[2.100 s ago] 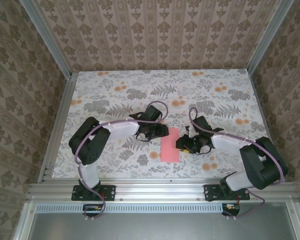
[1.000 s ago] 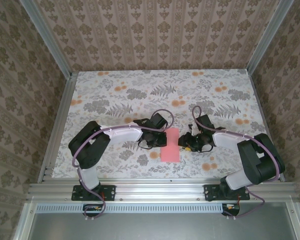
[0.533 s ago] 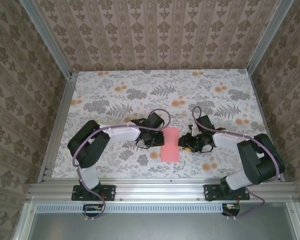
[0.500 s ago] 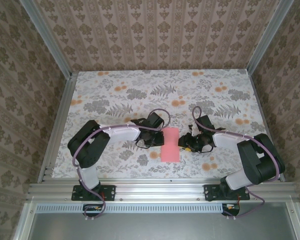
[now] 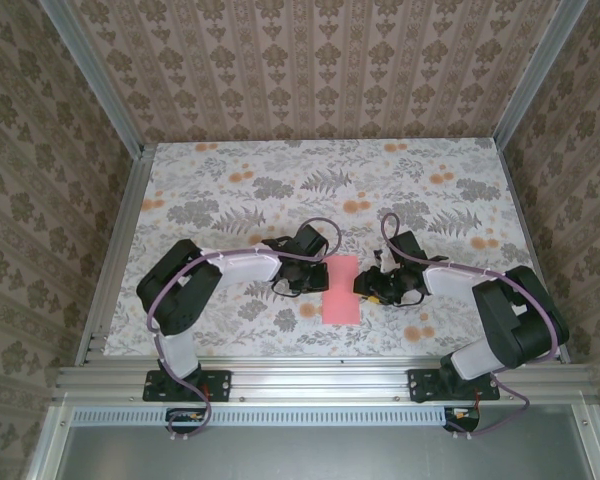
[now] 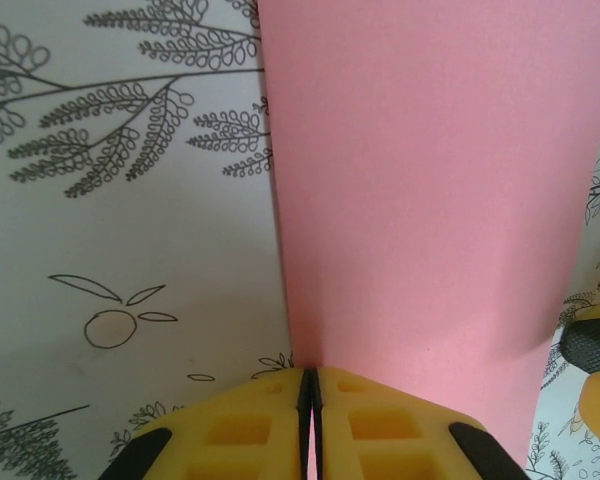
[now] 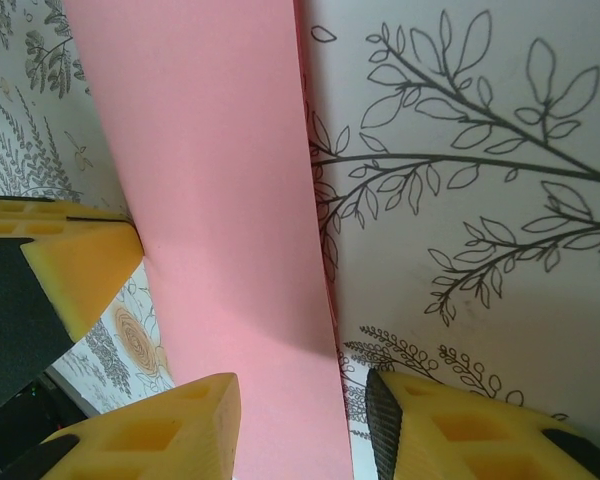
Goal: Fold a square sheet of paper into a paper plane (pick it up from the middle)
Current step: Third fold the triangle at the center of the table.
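The left arm has moved a little toward the front and dropped lower than it was two seconds ago. Its tip has come right up to the paper. The paper lies where it was, and the right arm has hardly moved.

From the top camera, the thin, plain pink sheet of paper (image 5: 340,290) lies on the white table cloth with grey leaves and orange flowers (image 5: 230,180). It is near the front edge, about in the middle. It looks like a tall, narrow strip here, not a square. The left gripper (image 5: 322,274) is at the paper's left edge. The right gripper (image 5: 361,288) is at its right edge. The paper sits between the two.

In the left wrist camera, the two yellow foam fingers (image 6: 240,430) are pressed tight together with no gap. Their tips sit right at the left edge of the pink paper, around its middle. I cannot tell if the edge is caught between them or is just under them. The paper spreads away flat in front.

In the right wrist camera, the right gripper's two yellow fingers (image 7: 180,430) stand apart and hold nothing. The paper's edge runs through the gap between them. The paper bends up a little along the far side. There the closed yellow tips of the left gripper touch it.
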You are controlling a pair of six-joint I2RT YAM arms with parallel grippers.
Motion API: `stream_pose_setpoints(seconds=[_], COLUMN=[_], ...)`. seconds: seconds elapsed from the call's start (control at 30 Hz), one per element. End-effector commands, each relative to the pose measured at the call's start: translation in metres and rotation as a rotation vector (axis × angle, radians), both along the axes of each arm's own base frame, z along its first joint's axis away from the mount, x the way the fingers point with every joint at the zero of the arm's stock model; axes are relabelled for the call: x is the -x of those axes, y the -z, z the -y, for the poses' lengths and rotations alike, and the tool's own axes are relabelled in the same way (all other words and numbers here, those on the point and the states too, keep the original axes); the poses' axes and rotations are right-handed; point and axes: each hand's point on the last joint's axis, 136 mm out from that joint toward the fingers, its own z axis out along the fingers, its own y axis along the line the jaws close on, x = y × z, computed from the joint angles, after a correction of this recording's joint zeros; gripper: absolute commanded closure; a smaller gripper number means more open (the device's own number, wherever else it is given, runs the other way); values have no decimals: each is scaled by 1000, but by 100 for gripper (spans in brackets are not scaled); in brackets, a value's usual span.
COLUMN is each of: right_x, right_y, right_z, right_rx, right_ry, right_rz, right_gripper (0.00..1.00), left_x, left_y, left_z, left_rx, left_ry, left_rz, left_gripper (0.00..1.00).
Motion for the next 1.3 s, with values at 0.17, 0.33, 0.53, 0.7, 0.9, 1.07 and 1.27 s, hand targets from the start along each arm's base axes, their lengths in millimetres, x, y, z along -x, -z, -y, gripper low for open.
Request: stream_pose_setpoints(seconds=[0.17,0.33,0.53,0.7,0.9,1.07,1.27], right_x=[12,11,10,9,8,7,7], right_y=[7,6,2,-2,-3,-6,-7], right_z=[-8,-6,4,5,4,0,-4], right_rx=[-16,0,54,61,50,26,2], right_ry=[-22,-12,5,8,15,15,7], right_rz=[-64,-53,-25,-10,-4,-5,-13], right_gripper=[58,58,58,58,57,57,57], left_x=[17,12,-2,-6,-3,0,5], left_y=[30,16,-29,-54,-44,-18,0], left_z=[-15,-14,-10,5,17,12,0], left_rx=[-100,-81,-17,78,111,61,13], left_ry=[5,-13,-28,-4,17,8,-6], left_rz=[-55,-20,79,114,71,24,1], left_gripper=[89,89,83,82,84,85,86])
